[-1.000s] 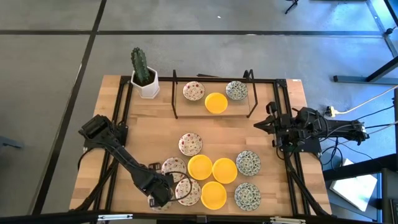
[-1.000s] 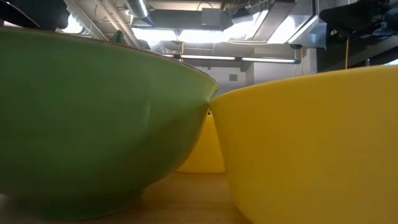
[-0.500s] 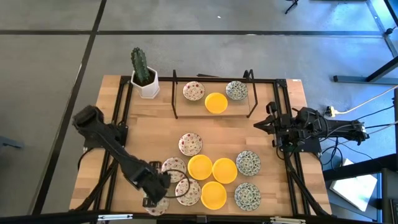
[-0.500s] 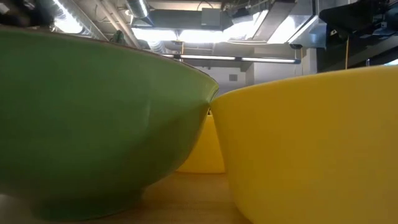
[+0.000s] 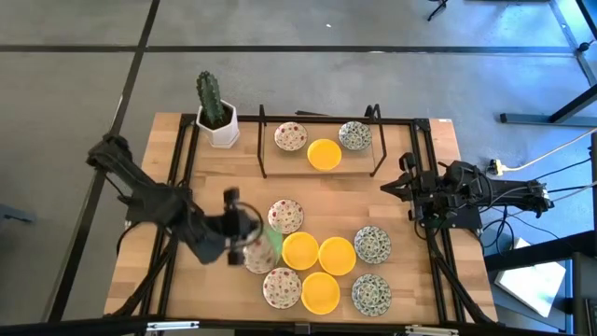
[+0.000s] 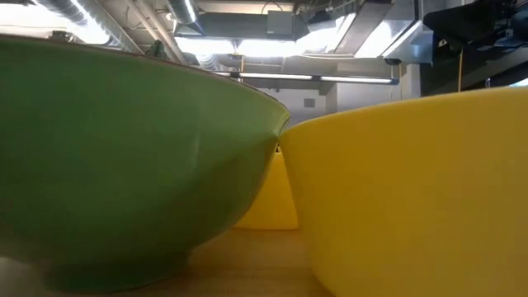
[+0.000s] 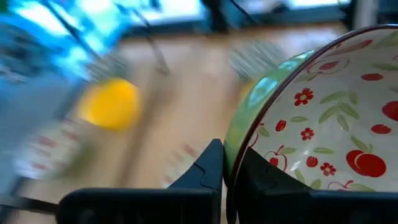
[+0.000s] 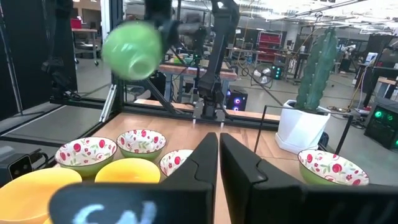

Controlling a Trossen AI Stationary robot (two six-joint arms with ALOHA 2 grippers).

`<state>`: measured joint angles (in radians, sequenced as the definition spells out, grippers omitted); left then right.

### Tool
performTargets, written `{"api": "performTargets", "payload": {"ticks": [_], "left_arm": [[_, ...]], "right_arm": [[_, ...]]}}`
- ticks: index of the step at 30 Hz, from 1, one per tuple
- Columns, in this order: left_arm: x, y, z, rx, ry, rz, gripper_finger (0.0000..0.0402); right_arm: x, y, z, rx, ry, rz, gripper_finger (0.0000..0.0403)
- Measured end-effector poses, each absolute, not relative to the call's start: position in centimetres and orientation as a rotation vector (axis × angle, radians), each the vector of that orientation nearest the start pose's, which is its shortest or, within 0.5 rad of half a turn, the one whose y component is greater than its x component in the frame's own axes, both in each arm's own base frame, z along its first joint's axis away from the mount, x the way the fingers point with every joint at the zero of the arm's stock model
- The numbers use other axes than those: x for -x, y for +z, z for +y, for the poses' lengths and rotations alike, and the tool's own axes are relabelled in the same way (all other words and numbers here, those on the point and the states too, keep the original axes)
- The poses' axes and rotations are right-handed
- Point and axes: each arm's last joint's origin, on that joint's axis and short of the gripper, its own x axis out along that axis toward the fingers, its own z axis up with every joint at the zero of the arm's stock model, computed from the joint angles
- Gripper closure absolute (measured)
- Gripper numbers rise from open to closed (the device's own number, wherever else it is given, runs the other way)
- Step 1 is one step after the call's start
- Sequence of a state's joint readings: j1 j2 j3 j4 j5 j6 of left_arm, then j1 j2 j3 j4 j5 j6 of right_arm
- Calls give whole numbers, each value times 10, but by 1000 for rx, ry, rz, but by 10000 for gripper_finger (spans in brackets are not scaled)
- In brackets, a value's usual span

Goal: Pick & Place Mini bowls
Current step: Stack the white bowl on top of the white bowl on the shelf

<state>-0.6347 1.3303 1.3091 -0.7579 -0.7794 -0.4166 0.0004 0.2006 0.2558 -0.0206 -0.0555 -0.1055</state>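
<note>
While pinched by its rim in left gripper, red-speck bowl held above table's middle; could slip, thin rim hold; right gripper closed, parked right.

Workshop room around a light wooden slatted table

The wooden table stands on a grey concrete floor crossed by dark seam lines, and a black metal frame runs along the table's edges. Beside the table's right edge, black cables trail over the floor. Beyond the table's far end, the room holds workbenches, dark shelving and equipment. Overhead, bright strip lights and silver ventilation ducts hang from the ceiling.
</note>
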Motion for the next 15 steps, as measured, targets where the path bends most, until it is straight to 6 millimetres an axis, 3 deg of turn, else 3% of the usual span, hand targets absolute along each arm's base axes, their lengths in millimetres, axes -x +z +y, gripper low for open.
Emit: {"api": "performTargets", "payload": {"ticks": [11,15], "left_arm": [[-262,445,-66,-194,486,394,392],[-274,463,-33,-199,531,403,392]], "right_arm": [[-99,233,2,106,54,-37,382],[-99,233,2,106,54,-37,382]]}}
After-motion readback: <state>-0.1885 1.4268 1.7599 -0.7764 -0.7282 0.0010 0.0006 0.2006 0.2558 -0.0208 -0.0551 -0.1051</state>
